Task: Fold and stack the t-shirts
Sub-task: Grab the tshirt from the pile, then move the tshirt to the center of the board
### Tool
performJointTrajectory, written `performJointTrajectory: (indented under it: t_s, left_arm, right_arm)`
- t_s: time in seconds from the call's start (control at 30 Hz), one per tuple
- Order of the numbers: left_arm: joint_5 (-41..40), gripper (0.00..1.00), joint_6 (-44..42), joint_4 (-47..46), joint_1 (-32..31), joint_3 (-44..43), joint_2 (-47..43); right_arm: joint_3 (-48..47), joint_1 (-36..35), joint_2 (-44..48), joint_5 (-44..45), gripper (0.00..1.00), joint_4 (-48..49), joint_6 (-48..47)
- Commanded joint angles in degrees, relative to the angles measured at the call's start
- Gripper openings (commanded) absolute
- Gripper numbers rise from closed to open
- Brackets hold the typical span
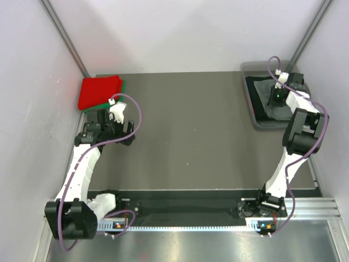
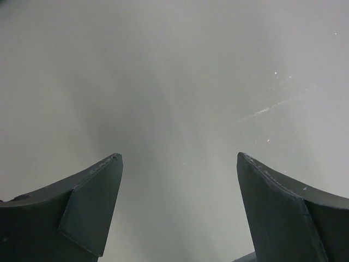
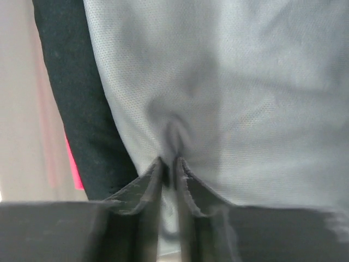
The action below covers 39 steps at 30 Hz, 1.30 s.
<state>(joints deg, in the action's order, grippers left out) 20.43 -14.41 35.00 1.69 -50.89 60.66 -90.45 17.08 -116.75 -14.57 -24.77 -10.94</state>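
Note:
A folded red t-shirt (image 1: 100, 91) lies on a folded green t-shirt (image 1: 122, 87) at the table's far left corner. My left gripper (image 1: 129, 132) is open and empty just in front of that stack; its wrist view shows only bare table between the fingers (image 2: 90, 204). My right gripper (image 1: 276, 100) reaches down into the clear tub (image 1: 252, 103) at the far right and is shut on a pinch of the dark grey t-shirt (image 3: 229, 87). A black t-shirt (image 3: 76, 98) lies under the grey one in the tub.
White walls close in the table on the left, back and right. A metal rail with both arm bases runs along the near edge (image 1: 218, 210). The tub sits against the right wall.

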Motion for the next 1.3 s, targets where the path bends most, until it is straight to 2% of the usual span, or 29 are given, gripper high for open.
performJointTrajectory:
  t_s: [0.0, 0.07, 0.17, 0.33, 0.43, 0.53, 0.57, 0.67, 0.73, 0.83, 0.9, 0.93, 0.97, 1.0, 1.07, 1.1, 1.2, 1.27]
  left_arm:
    - [1.8, 0.90, 0.7, 0.0, 0.5, -0.9, 0.1]
    - [2.0, 0.90, 0.8, 0.0, 0.6, -0.8, 0.2]
    - [2.6, 0.90, 1.0, -0.2, 0.7, -0.9, 0.3]
    - [4.0, 0.91, 1.1, -0.2, 0.7, -1.1, -0.1]
    - [4.1, 0.91, 0.4, -0.4, 0.9, -0.9, -0.3]
    - [4.5, 0.91, 0.5, -0.4, 0.9, -0.9, -0.1]
    - [5.1, 0.91, 0.5, -0.2, 0.9, -0.9, -0.2]
    - [5.7, 0.91, 0.7, -0.1, 0.9, -0.9, -0.5]
    - [5.6, 0.91, 0.8, 0.0, 0.9, -0.7, -0.8]
    - [5.9, 0.91, 0.9, 0.0, 0.9, -0.4, -1.2]
    - [5.9, 0.91, 0.9, -0.1, 1.0, -0.4, -1.2]
    - [5.9, 0.91, 0.9, -0.1, 1.0, -0.4, -1.2]
    - [5.9, 0.91, 1.1, -0.1, 1.0, -0.5, -1.2]
    - [5.9, 0.91, 1.1, 0.0, 1.0, -0.6, -1.2]
    - [5.9, 0.91, 1.1, 0.5, 1.1, -1.0, -1.1]
    - [5.8, 0.91, 1.1, 0.5, 1.1, -1.1, -1.2]
    - [5.9, 0.91, 1.2, 0.4, 1.3, -0.9, -1.3]
    - [6.0, 0.91, 1.2, 0.2, 1.3, -0.7, -1.0]
  right_arm:
    - [-1.5, 0.8, 1.8, -0.6, 0.08, 3.2, 0.7]
    - [1.0, 0.7, 3.6, -0.5, 0.00, 5.3, 0.7]
    - [4.5, 0.6, 10.2, 0.1, 0.00, 7.3, -0.2]
    - [10.5, -2.1, 27.8, 2.3, 0.00, 9.1, -7.6]
    - [12.8, -6.2, 38.2, 2.0, 0.00, 9.5, -14.0]
    - [13.7, -12.9, 46.1, 0.7, 0.00, 6.2, -21.6]
    - [13.8, -17.5, 49.1, 0.5, 0.00, 5.0, -25.1]
    - [13.4, -26.5, 53.1, 1.0, 0.00, 1.9, -27.4]
    - [12.0, -29.2, 53.4, 1.5, 0.00, 1.4, -26.0]
    - [10.8, -29.5, 50.1, 0.9, 0.00, 1.4, -22.6]
    - [12.7, -29.4, 46.4, 0.4, 0.06, 3.1, -20.6]
    - [13.7, -29.5, 44.9, 0.9, 0.14, 4.1, -20.0]
    - [14.1, -29.6, 40.7, 2.1, 0.34, 4.7, -18.5]
    - [14.2, -29.6, 38.5, 5.6, 0.38, 4.7, -17.5]
    - [12.9, -29.6, 35.0, 6.0, 0.39, 2.7, -16.8]
    - [13.5, -29.7, 35.6, 2.6, 0.39, 2.4, -16.7]
    - [23.1, -32.4, 42.5, -5.1, 0.42, 1.7, -20.6]
    - [26.7, -37.2, 47.2, -7.5, 0.42, 0.0, -24.0]
